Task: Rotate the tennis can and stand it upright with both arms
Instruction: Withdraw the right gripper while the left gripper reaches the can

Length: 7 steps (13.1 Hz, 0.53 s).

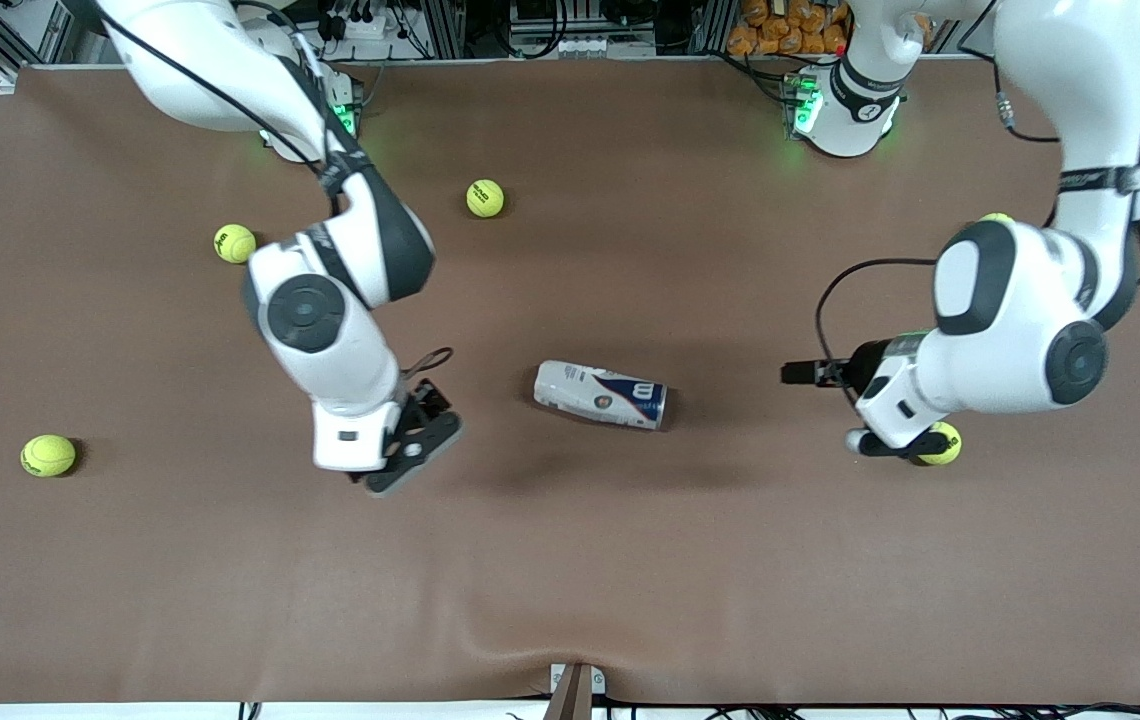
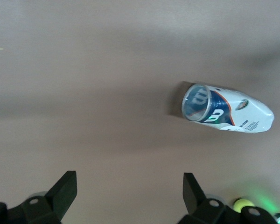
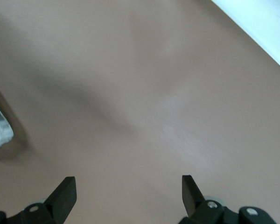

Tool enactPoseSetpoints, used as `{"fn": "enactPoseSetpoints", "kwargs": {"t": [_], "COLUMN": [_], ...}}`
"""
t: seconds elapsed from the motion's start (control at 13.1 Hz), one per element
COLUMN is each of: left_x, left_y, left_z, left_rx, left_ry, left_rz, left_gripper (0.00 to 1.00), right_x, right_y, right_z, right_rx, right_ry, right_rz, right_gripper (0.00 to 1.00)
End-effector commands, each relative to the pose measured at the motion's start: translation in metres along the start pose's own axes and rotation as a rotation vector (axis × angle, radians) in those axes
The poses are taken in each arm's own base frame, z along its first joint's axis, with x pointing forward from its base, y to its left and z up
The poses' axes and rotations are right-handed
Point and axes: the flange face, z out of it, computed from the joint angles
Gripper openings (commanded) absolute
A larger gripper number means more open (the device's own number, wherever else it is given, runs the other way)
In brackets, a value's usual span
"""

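Midway across the brown tabletop [image 1: 570, 560], the can [image 1: 600, 395] lies on its side, untouched. Both pincers hang wide and empty: the left pincer [image 2: 129, 189] toward its open end, the right pincer [image 1: 420, 440] toward its base. Approach stage, apparently; next, each must close in on an end. A "W" logo shows; smaller print is unreadable.

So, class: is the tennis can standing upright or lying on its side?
Lying on its side. The tennis can rests lengthwise on the table, its round end facing sideways in the left wrist view.
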Motion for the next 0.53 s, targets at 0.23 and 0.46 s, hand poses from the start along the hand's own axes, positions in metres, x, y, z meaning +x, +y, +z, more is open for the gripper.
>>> {"fn": "enactPoseSetpoints", "kwargs": {"t": [0.23, 0.46], "left_x": [0.035, 0.044], "left_y": [0.015, 0.027], "left_z": [0.063, 0.099], "left_rx": [-0.268, -0.344], "left_ry": [0.038, 0.049], "left_rz": [-0.156, -0.210], "left_gripper": [1.00, 1.00], "right_x": [-0.062, -0.090], "right_y": [0.064, 0.096], "right_z": [-0.070, -0.084], "right_rx": [0.017, 0.034], "right_ry": [-0.133, -0.186], "right_rz": [0.137, 0.226], "right_gripper": [1.00, 1.00]}}
